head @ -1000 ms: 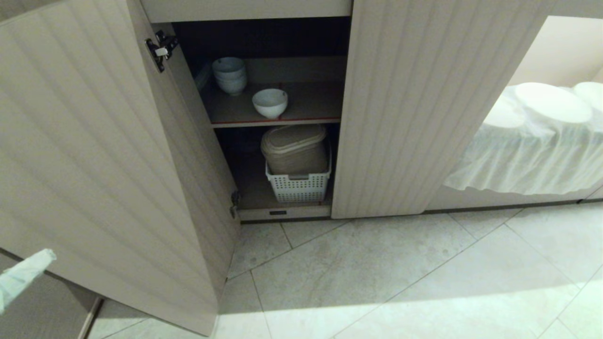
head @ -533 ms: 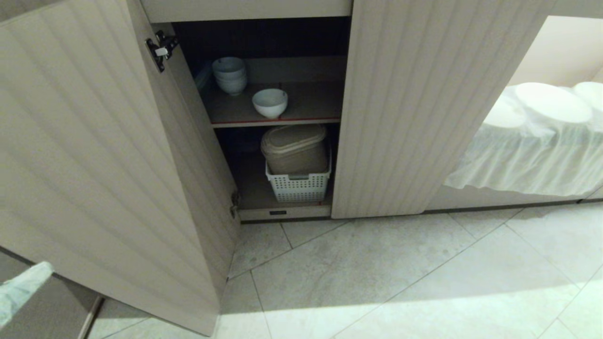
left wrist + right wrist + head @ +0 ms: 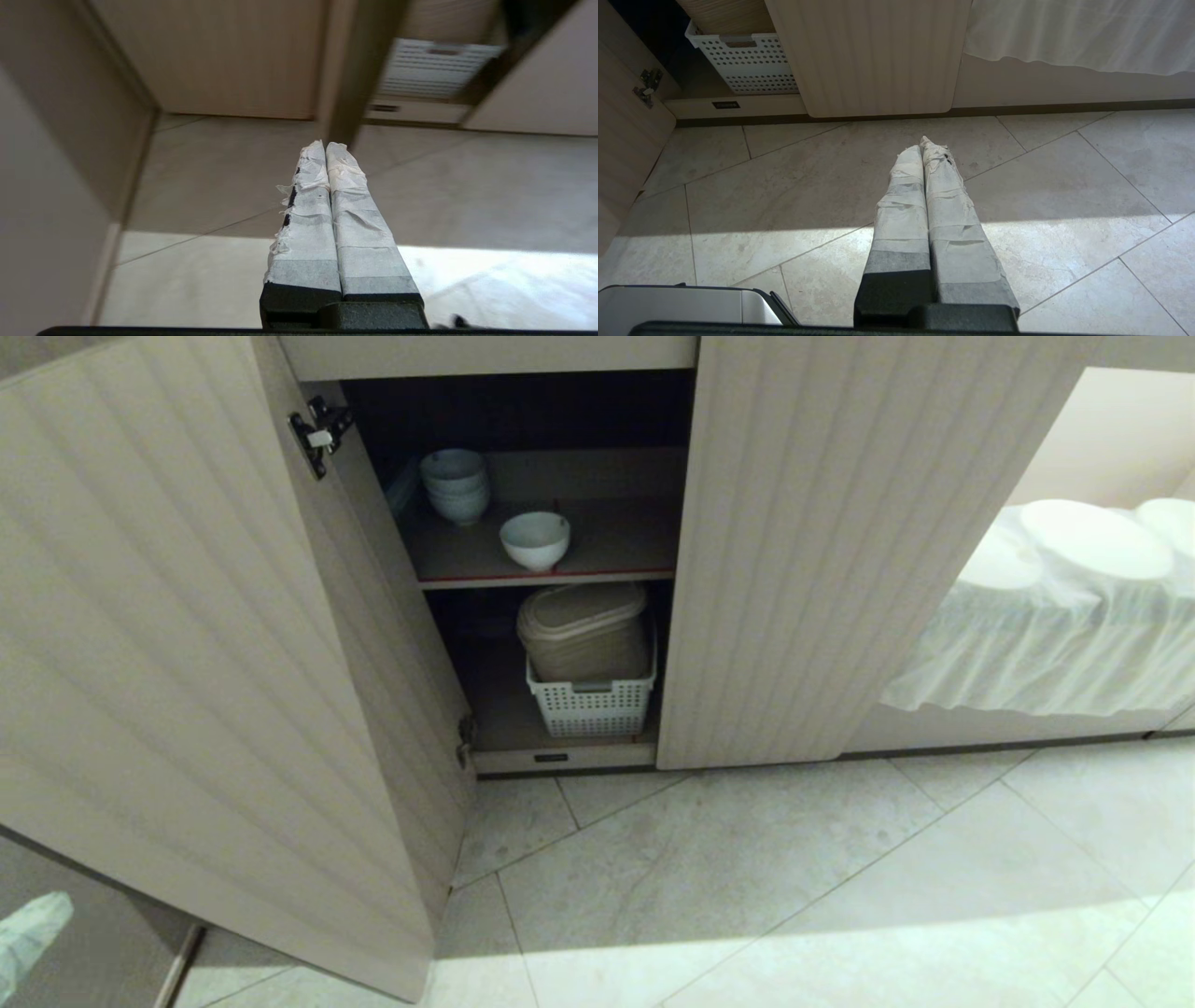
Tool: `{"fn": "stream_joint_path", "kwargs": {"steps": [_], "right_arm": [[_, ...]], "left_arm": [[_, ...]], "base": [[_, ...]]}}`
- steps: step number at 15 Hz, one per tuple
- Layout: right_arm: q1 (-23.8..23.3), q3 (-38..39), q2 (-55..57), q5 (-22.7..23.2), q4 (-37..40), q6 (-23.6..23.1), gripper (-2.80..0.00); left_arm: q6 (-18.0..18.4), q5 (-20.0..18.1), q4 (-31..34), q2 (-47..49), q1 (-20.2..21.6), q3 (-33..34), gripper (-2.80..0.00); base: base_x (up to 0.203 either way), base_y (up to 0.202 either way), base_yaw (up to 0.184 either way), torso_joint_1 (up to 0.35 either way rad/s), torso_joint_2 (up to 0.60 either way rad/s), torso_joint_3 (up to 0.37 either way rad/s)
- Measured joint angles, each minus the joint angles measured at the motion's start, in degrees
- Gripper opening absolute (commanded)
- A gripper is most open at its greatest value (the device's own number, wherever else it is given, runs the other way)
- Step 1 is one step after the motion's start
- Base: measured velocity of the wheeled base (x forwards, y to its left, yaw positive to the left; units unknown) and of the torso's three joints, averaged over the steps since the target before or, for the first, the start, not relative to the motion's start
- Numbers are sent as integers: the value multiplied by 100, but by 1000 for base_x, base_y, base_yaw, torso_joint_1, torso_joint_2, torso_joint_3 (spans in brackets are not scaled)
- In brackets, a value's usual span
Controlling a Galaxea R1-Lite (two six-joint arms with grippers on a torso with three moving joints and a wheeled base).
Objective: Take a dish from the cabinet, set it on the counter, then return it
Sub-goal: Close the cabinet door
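Cabinet [image 3: 794,551] standing with its left door [image 3: 187,663] swung wide open, right door shut, metal hinge [image 3: 319,432] showing at the top of the open door. Dish [image 3: 535,539] sitting upright on the upper shelf [image 3: 607,546], near its red-taped front edge, untouched by either gripper. Stacked bowls [image 3: 455,485] behind and to the left of it on the same shelf, apart from it. On the lower shelf, a white perforated basket [image 3: 590,705] holding a beige lidded bin [image 3: 583,630]. Small dark label [image 3: 550,758] on the cabinet's base rail, its writing too small to read; no other lettering or brand legible anywhere.

Left gripper [image 3: 326,145] closed, taped fingers [image 3: 306,224] pressed together and holding nothing, hanging over the tiled floor [image 3: 747,877] outside the open door; in the head view only a pale tip of it [image 3: 28,933] visible at the lower left corner, beyond the door's outer edge. Well apart from the dish.

Right gripper [image 3: 923,147] likewise closed and empty, parked low over the floor tiles in front of the shut right door, basket visible beyond it in its wrist view.

To the right of the cabinet, a white cloth [image 3: 1055,635] draped over rounded shapes. Counter not identifiable.
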Motion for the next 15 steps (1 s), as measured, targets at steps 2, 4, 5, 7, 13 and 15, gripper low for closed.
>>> {"fn": "stream_joint_path", "kwargs": {"steps": [2,4,5,7,13,15], "right_arm": [[0,0,0,0,2,2,-280],[0,0,0,1,2,2,-280],[0,0,0,-1,0,0,-280],[0,0,0,-1,0,5,-280],[0,0,0,-1,0,1,-280],[0,0,0,-1,0,2,-280]], "left_arm": [[-147,38,-266,122,32,-124,-280],[-524,74,-862,315,57,-185,-280],[-674,170,-1191,452,73,-204,-280],[-915,525,-1680,750,85,-322,-280],[-1945,574,-1761,1174,-67,-796,-280],[-2261,419,-1729,1227,-218,-904,-280]], "base": [[0,0,0,0,0,0],[0,0,0,0,0,0],[0,0,0,0,0,0],[0,0,0,0,0,0],[0,0,0,0,0,0],[0,0,0,0,0,0]]}}
